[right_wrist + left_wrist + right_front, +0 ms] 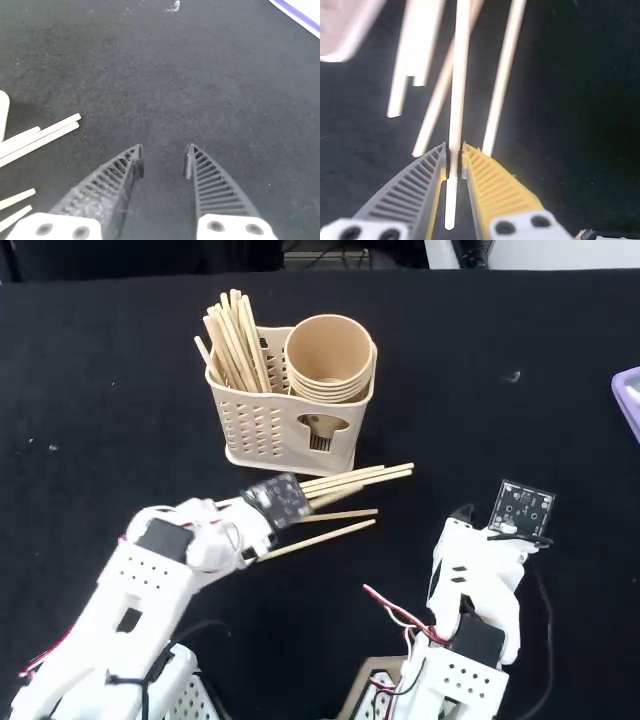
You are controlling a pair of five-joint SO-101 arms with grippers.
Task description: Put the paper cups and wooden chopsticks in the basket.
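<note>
The paper cups are all stacked in one side of the basket, so I think the cup part is done. A big bunch of wooden chopsticks stands in the other side. A few loose chopsticks lie flat on the black counter, just in front of the basket, so those are left to do. My left tool is down low at their near ends. It is pinched tight on one chopstick, with the other sticks lying close on both sides. That stick is lifted a little. My right tool is off to the side over bare counter. Its jaws are apart and hold nothing. The loose sticks' far ends lie near it.
</note>
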